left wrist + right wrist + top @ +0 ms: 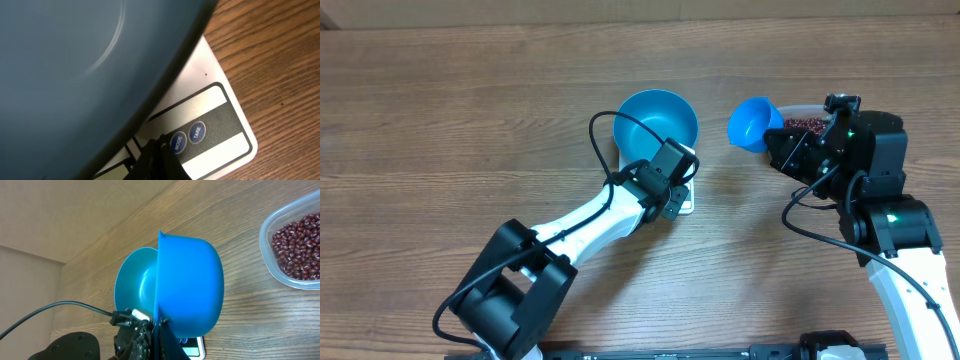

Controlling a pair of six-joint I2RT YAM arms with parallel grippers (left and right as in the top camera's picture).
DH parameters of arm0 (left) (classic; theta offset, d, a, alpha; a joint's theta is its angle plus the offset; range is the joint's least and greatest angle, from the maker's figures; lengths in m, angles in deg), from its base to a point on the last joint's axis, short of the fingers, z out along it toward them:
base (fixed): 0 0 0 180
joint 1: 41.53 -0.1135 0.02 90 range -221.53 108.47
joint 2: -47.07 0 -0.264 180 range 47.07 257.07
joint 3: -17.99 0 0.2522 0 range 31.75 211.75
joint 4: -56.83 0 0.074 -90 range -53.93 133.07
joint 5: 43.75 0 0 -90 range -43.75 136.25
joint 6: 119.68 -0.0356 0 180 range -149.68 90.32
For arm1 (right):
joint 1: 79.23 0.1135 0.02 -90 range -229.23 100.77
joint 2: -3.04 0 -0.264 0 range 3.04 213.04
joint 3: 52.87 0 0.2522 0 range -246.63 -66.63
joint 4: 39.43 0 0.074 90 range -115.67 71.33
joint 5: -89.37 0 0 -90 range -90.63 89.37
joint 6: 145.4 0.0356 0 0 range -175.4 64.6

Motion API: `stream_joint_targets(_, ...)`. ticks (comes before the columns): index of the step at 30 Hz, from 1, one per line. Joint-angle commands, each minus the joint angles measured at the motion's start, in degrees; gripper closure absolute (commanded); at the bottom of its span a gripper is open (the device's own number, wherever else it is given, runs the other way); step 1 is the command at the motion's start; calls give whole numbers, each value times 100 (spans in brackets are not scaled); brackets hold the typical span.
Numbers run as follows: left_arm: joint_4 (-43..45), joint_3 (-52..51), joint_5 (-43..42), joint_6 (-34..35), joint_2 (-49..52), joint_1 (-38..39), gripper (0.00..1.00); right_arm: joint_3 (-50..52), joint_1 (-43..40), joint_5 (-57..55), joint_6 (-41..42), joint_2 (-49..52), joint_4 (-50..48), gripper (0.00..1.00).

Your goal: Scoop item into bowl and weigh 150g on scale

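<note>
Above the wooden surface [440, 120], holds the left claw [159, 140], tips pressed together, at the MODE button [178, 142] of the scale [210, 85], just beside TARE [198, 132], so may switch units or jog the bowl [655, 120] seated there; farther off, pinches the scoop [192, 285] in the right claw [159, 325] near the beans [300, 245], inviting spills in transit.

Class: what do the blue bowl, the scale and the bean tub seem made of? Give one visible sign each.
The bowl: likely plastic, smooth uniform blue with soft sheen. The scale: probably plastic, smooth white top, labelled buttons. The tub: clear plastic; beans show through its wall.
</note>
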Motion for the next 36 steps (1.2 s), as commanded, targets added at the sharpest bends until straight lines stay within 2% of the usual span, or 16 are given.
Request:
stream_joint_targets(1,-116,118,20,-90,-170,59,96,-120,-35,-28,-50,-26,9,96)
stream_joint_targets(36,216,-229,28,-61,105,9,96,-120,-35,-28,-50,-26,28,96)
